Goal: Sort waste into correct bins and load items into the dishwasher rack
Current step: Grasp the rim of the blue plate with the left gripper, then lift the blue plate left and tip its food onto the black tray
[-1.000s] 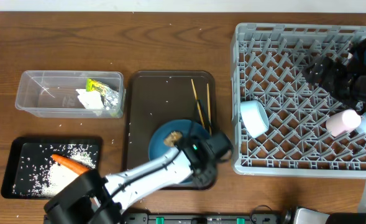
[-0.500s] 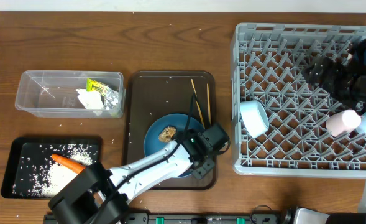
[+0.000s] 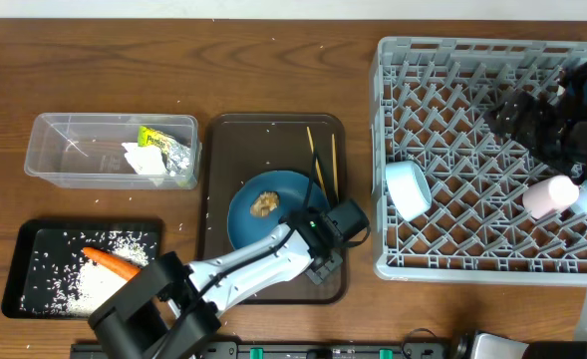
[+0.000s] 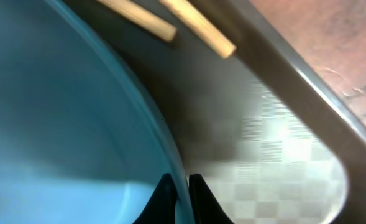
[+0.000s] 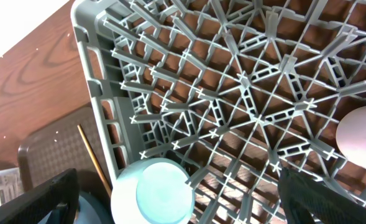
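Left gripper point(image 4: 179, 188) clenched on the plate point(image 4: 58, 124) rim, lower centre.
Right gripper point(image 5: 183, 186) spread wide above the rack point(image 5: 251, 93), upper right.

Overhead: even bright light, soft shadows, sharp. Left wrist: v. close, blurry; plate point(image 4: 58, 124) out of focus, glare patch on tray point(image 4: 276, 155). Right wrist: sharp; top-left corner blown white, cup point(image 5: 363, 134) overexposed.

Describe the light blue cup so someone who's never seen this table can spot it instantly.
Find the big grey dishwasher rack filling the right of the overhead view. Just inside its left wall, a little below the middle, sits the light blue cup. Toward the opposite edge is a pink cup with another light blue item right beside it, so colour and side settle it.
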Tool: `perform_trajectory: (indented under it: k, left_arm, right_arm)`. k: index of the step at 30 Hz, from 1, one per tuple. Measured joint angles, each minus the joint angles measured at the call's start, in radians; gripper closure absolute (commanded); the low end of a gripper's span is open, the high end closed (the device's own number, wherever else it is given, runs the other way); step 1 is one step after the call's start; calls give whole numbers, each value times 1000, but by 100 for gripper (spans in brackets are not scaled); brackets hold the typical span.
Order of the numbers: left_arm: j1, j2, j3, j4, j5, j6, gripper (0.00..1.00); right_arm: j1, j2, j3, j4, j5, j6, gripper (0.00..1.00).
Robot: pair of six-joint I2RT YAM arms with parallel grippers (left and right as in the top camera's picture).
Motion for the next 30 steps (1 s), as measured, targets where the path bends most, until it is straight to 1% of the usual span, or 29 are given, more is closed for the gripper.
perform_trajectory:
  k: [4, 8, 11, 14, 17, 21, 24, 26, 30]
  left_arm:
    - [0, 0, 23, -42, -18, 6, 94]
    - [1, -18, 127, -166, -18, -6, 94]
    - [1, -61, 258, -248, -45, -66, 94]
    - [18, -132, 367, -258, -83, -135, 94]
    - [72, -213, 423, -258, -105, -225, 94]
    - [236, -294, 431, -296, -108, -357, 94]
    - [412, -328, 430, -316, -56, -415, 94]
    - [560, -353, 430, -324, 10, -437, 93]
    - [868, -403, 428, -331, 202, -425, 94]
  right_arm:
    - [0, 0, 0, 0, 0, 0, 5]
    - [0, 0, 0, 0, 0, 0, 5]
    - [0, 0, 0, 0, 0, 0, 6]
    - [0, 0, 0, 0, 0, 0, 6]
    - [0, 0, 0, 0, 0, 0, 6]
    - [0, 0, 0, 0, 0, 0, 6]
    - [0, 0, 0, 0, 0, 0, 5]
    - [0, 0, 0, 0, 0, 0, 5]
    - [0, 0, 0, 0, 0, 0, 5]
